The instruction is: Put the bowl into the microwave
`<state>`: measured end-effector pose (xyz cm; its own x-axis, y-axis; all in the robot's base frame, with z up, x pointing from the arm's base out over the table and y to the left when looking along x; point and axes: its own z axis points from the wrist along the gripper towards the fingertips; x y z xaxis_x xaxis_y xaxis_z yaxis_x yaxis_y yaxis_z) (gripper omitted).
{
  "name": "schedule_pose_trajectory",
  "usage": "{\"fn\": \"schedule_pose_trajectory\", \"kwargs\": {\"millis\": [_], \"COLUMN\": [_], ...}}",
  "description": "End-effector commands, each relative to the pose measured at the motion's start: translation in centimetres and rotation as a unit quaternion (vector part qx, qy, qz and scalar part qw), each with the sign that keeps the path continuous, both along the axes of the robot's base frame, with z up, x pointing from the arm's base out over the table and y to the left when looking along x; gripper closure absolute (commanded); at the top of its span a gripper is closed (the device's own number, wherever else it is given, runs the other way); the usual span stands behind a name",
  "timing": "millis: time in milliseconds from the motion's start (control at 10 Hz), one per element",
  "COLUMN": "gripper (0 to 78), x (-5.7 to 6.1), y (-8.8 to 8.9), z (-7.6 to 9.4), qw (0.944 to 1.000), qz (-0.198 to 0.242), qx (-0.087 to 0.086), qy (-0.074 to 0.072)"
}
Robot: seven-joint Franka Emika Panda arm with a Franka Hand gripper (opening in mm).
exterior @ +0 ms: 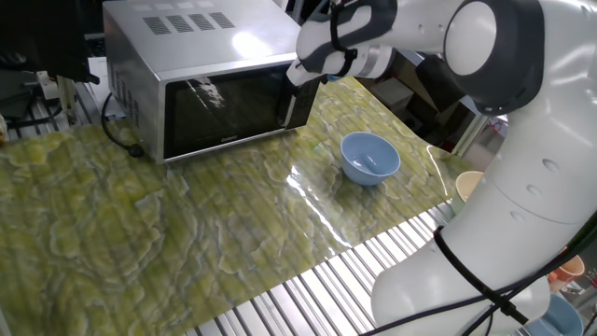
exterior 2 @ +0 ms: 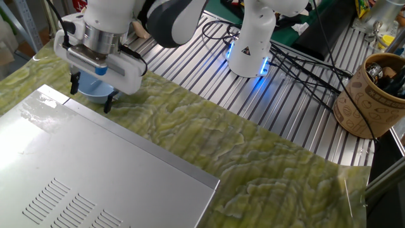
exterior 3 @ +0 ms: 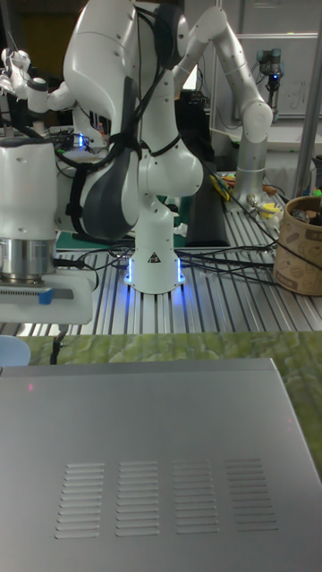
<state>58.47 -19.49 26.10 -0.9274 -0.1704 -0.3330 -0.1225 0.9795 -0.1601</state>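
The large silver boxy microwave with a dark glass door (exterior: 210, 84) stands shut on the table (exterior: 187, 233), which is covered in green marbled sheet. The small glossy light-blue bowl (exterior: 369, 158) sits on the table in front of the microwave's control-strip side, well clear of the door. The black-fingered gripper (exterior 2: 90, 95) hovers at the microwave's upper front corner, fingers spread and holding nothing. The step in hand looks like opening the door. To do it well, the fingers should catch the door's free edge beside the control strip, then pull along the hinge arc, not straight out, keeping the swing clear of the bowl.
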Motion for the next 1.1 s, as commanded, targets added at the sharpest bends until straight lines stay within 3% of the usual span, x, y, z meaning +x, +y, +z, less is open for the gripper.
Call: {"fn": "schedule_pose_trajectory", "kwargs": {"millis": [100,300,1100], "gripper": [0.3,0.3,0.3], "x": [0.0,-0.3,0.0], "y": [0.3,0.9,2.2], "z": [0.1,-0.2,0.2], "qw": [0.9992,0.9982,0.9979], "qz": [0.002,-0.005,-0.010], "qx": [0.036,0.055,0.061], "qy": [0.014,0.022,0.020]}}
